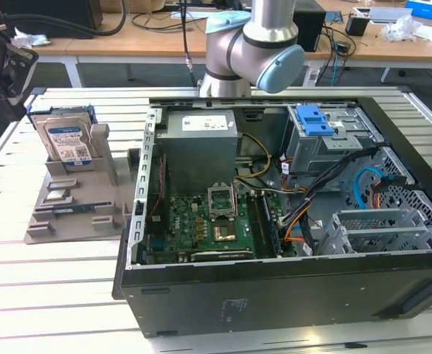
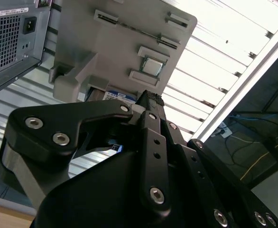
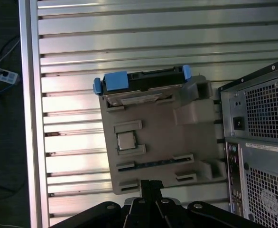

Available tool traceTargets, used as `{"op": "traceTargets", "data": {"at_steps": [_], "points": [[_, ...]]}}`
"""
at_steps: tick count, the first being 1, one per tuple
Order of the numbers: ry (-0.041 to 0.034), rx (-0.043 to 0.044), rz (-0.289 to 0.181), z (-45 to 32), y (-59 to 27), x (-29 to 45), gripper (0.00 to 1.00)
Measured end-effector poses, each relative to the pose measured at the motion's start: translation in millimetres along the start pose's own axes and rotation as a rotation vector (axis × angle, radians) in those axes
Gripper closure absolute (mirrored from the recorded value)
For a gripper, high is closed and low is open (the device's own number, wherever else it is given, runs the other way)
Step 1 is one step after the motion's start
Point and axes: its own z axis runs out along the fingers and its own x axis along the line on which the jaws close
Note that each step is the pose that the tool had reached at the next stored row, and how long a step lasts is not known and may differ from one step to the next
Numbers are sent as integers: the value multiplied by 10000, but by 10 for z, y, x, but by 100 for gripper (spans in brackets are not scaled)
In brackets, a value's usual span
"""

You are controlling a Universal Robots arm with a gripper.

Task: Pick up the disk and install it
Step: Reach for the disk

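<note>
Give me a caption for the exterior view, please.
Silver blue-railed hard drive stands upright in grey plastic fixture beside open black computer case.

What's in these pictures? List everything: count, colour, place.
flat rectangular silver hard disk with blue plastic rails: 1, silver and blue, upright in the tray's slot
moulded plastic parts tray: 1, grey, on the table, at the exterior view's left of the case
small square metal chip: 1, silver, in a tray recess
open metal computer case: 1, black, on the table
motherboard: 1, green, inside the case
metal power supply box: 1, grey, inside the case
metal drive cage: 1, grey, inside the case
plastic bracket: 1, blue, atop the cage
slatted aluminium table: 1, silver
robot arm: 1, grey, behind the case
gripper: 1, black, shut, empty, apart from the disk
</note>
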Motion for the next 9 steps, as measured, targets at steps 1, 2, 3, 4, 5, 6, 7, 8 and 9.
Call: {"op": "traceTargets", "data": {"at_steps": [1,2,3,4,5,6,7,8,9], "points": [[0,0,0,0,-1,9,89],[0,0,0,-1,-1,16,89],[0,0,0,-1,-2,24,89],[0,0,0,-1,-2,31,89],[0,0,-1,-1,-3,40,89],[0,0,0,-1,-4,49,89],[0,0,0,-2,-4,61,89],[-1,0,0,-2,-6,76,89],[0,0,0,-2,-6,83,89]]}}
